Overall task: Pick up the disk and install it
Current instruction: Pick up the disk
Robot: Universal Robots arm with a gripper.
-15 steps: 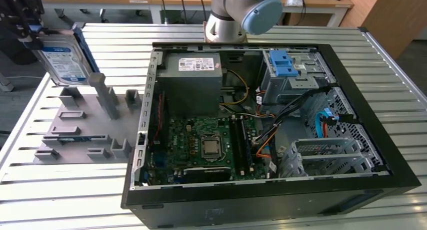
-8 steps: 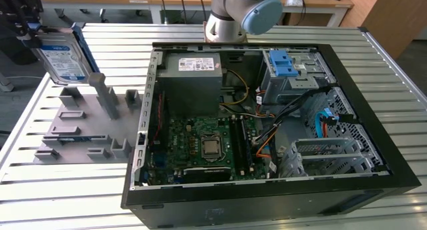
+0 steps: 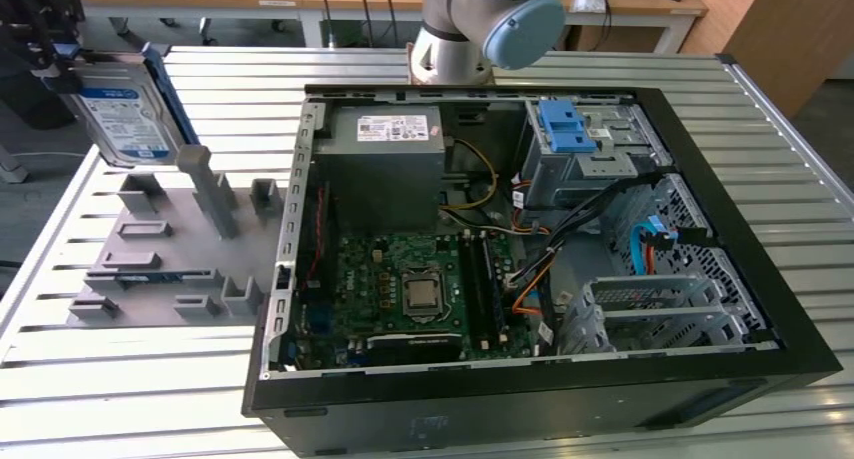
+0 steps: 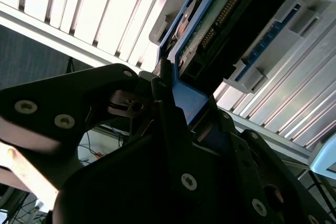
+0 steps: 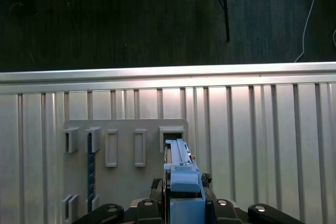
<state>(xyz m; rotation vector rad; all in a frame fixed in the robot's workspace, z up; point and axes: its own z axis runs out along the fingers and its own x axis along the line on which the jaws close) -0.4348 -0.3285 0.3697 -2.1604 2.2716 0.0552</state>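
disk (image 3: pixel 123 114): held upright and off the table, over the far end of the rack (image 3: pixel 167 254), label turned to the exterior view, blue rail (image 3: pixel 171 94) along the edge nearer the case.
gripper (image 4: pixel 184 103): black fingers (image 4: pixel 164 114) were drawn in against the disk's blue rail in the second wrist view, clamped on it.
rack: grey, it lay flat on the slatted table (image 3: pixel 147 399) with blocks, slots and a tall post (image 3: pixel 200 184). the post stood just under the disk's lower corner. whether disk and rack touched could not be told.
first wrist view: the rail's edge (image 5: pixel 181 179) ran in line with a slot (image 5: pixel 172 135) at the rack's border.
case (image 3: pixel 534 379): black and open, it lay just beside the rack on the exterior view's right. inside were a green motherboard (image 3: pixel 400 284), a grey power supply (image 3: pixel 387 144) and a light-blue latch (image 3: pixel 567 129).
arm (image 3: pixel 481 19): its base stood beyond the case, well apart from the rack.
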